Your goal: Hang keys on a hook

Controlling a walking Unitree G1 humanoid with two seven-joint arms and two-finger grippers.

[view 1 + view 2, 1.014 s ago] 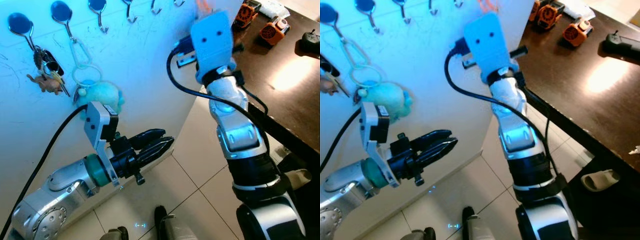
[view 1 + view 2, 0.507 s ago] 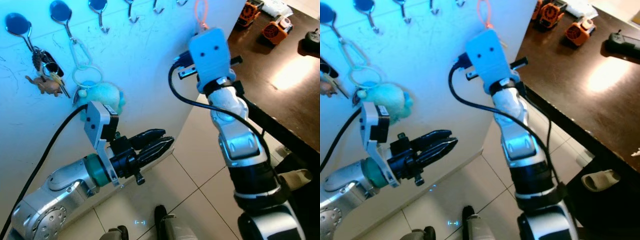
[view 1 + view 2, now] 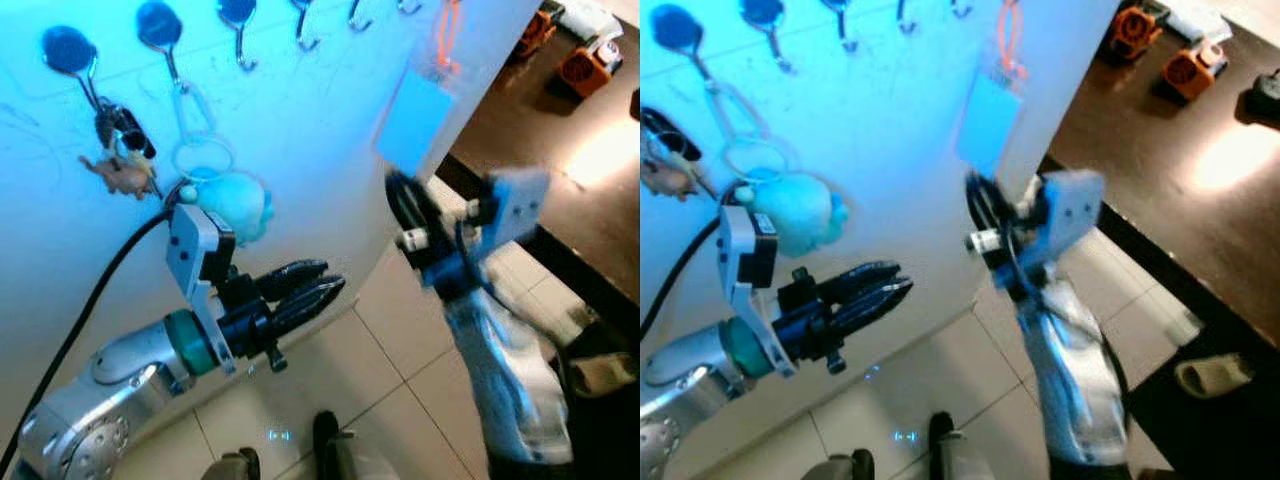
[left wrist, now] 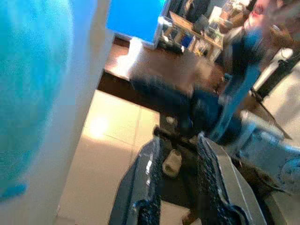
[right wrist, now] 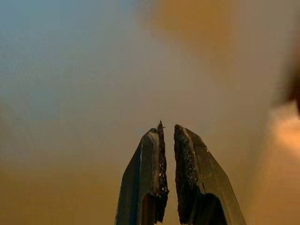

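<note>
An orange loop [image 3: 447, 35] hangs from a hook at the right end of the wall's hook row, with a pale blue tag [image 3: 413, 128] dangling below it. My right arm [image 3: 470, 250] is blurred, lower than the tag and apart from it. In the right wrist view my right gripper [image 5: 168, 129] is slightly open with nothing between its fingers. My left gripper [image 3: 335, 288] is held low in front of the wall, its fingers a little open and empty.
A key bunch with a brown figure [image 3: 120, 155] and a carabiner with a teal plush [image 3: 235, 205] hang on the left hooks; bare hooks [image 3: 305, 30] lie between. A dark table [image 3: 560, 140] with orange items [image 3: 580, 70] stands right. A slipper [image 3: 600, 375] lies on the tiled floor.
My right arm has dropped away from the hook, leaving the orange loop and blue tag hanging there. The camera has shifted slightly. The left arm holds its pose.
</note>
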